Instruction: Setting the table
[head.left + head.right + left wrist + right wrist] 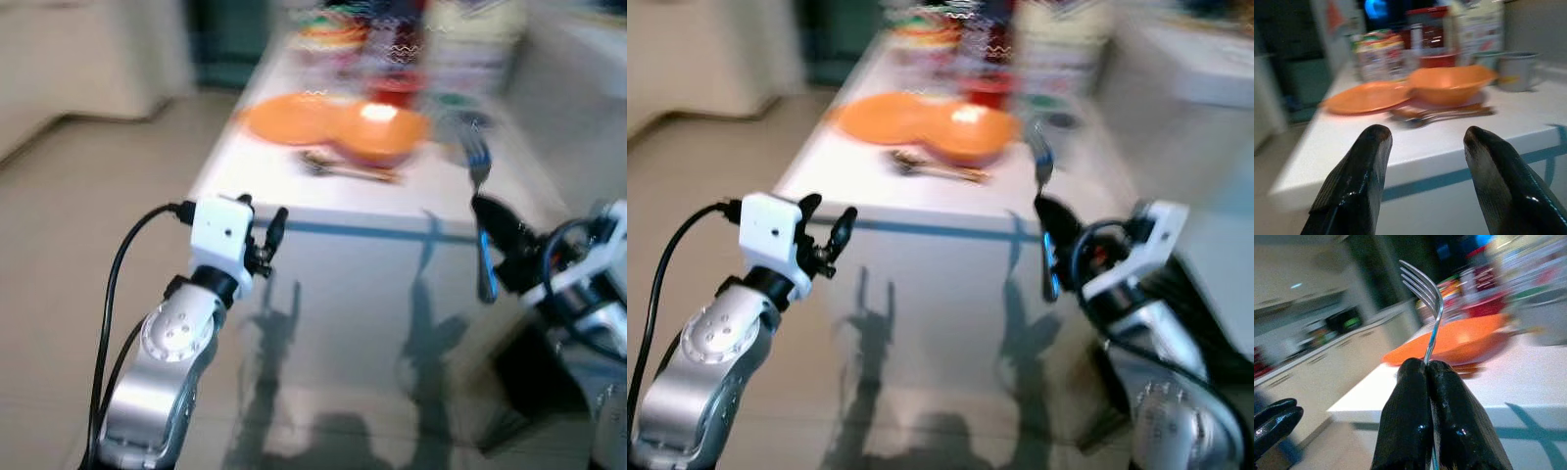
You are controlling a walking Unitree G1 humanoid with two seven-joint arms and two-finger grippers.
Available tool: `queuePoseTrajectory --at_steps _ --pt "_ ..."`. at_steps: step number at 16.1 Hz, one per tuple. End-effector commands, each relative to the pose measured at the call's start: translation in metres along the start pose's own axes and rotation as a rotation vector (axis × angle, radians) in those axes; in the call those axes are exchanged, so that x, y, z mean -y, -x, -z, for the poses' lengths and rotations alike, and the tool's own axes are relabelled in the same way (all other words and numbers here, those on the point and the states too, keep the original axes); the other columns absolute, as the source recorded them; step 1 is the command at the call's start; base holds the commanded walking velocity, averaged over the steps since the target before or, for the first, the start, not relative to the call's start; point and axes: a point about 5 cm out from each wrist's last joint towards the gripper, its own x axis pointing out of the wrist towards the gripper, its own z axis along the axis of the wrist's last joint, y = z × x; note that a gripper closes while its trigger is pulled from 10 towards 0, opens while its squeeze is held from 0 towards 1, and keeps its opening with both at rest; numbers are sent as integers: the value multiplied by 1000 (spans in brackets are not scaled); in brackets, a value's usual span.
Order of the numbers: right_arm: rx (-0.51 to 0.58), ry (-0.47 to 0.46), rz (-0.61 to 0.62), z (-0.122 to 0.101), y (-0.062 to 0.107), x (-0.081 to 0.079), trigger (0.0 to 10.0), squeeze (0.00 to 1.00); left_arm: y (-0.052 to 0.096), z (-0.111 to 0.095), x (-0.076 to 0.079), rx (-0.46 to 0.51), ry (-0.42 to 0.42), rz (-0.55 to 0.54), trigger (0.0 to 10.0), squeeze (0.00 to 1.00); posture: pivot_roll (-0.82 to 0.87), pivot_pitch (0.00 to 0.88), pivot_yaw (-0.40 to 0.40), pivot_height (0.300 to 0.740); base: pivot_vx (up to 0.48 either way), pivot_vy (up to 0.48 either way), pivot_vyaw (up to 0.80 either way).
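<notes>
a white table with a blue edge stripe stands ahead of the robot on a pale tiled floor, and both head views are blurred. on the table top an orange plate lies next to an orange bowl, the two touching or overlapping, with the bowl toward the robot's right. some cutlery lies on the table just in front of the bowl, near the front edge; how many pieces there are cannot be told. behind the plate and bowl stand packets and boxes, a red container and a grey mug, all soft with blur. the left gripper is held up in front of the table's near edge, its two black fingers spread wide apart with nothing between them, aimed toward the plate and bowl. the right gripper is raised off the table's front right corner, its fingers pressed tight together around the handle of a fork. the fork stands nearly upright with its tines up above the fingertips, in the air and short of the table top, while a blue part of its handle hangs below the grip.
</notes>
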Motion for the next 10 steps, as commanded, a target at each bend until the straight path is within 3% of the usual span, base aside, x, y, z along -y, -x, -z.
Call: queuePoseTrajectory --at_steps 1,7,10 --pt "18 15 3 -6 0 -3 10000 0 -2 -2 1 17 25 -8 10000 0 -10 0 -31 740 0 0 -800" --pt "-58 69 -14 1 -14 -3 10000 0 3 -4 -7 29 -7 -95 10000 0 21 0 -75 740 0 0 -800" --pt "-79 83 -2 6 -19 -4 10000 0 0 -6 -11 29 -17 -115 10000 0 33 0 -74 740 0 -431 0"
